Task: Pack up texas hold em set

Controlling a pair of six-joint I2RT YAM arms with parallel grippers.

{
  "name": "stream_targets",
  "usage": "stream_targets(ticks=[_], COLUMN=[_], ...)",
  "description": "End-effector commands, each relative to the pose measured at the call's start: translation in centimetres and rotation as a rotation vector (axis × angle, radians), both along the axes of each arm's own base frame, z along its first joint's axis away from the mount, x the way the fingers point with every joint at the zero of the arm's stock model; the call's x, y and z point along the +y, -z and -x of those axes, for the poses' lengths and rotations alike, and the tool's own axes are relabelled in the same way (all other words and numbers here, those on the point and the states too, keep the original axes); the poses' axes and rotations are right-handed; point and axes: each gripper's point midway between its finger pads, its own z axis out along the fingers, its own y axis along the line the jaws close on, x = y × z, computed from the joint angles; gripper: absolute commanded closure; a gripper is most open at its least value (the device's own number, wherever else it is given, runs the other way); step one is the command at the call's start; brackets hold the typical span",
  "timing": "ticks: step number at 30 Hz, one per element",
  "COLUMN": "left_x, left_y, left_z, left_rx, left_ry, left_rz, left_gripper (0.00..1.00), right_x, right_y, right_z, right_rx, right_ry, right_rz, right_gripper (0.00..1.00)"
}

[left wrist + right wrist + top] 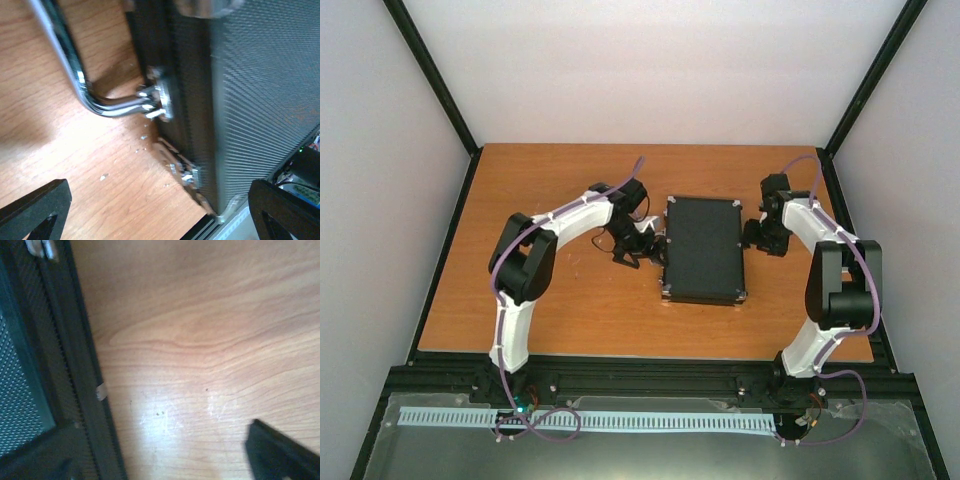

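We find the black briefcase [705, 250] lying flat and shut at the middle of the desk [560, 310], its contents hidden. The left pincer [642, 252] stands spread beside the metal handle [75, 75], holding nothing. The right pincer [756, 236] sits at the case's right edge. Only one finger [280, 455] shows clearly, but the pincer is open; we cannot tell whether it is moving.
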Motion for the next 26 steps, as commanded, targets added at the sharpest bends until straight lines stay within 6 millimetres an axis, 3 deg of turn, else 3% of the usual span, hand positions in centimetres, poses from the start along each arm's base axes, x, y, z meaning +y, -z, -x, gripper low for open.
stream_targets(ticks=[1, 6, 9, 12, 19, 26], left_x=[2.6, 6.0, 6.8, 6.9, 8.0, 8.1], left_y=[-4.6, -8.9, -11.6, -13.1, -14.6, -16.8], left_z=[-2.0, -5.0, -6.7, -8.1, -11.1, -11.9], left_rx=[-0.153, -0.286, -0.385, -0.442, -0.549, -0.620], left_ry=[0.018, -0.057, -0.101, -0.138, -0.244, -0.279], left_rz=[-0.034, -0.098, -0.126, -0.128, -0.195, -0.181], left_gripper=[0.00, 0.00, 0.00, 0.00, 0.00, 0.00], right_x=[0.1, -0.3, 0.3, 0.9, 0.7, 0.9], right_y=[-4.9, -9.6, -11.8, -13.3, -15.3, -16.1], right_z=[-2.7, -4.4, -5.2, -6.1, -7.5, -7.4], right_rx=[-0.157, -0.290, -0.367, -0.412, -0.463, -0.501], right_ry=[-0.067, -0.103, -0.110, -0.106, -0.102, -0.122], right_rz=[0.053, 0.091, 0.065, 0.032, 0.055, 0.061], right_gripper=[0.00, 0.00, 0.00, 0.00, 0.00, 0.00])
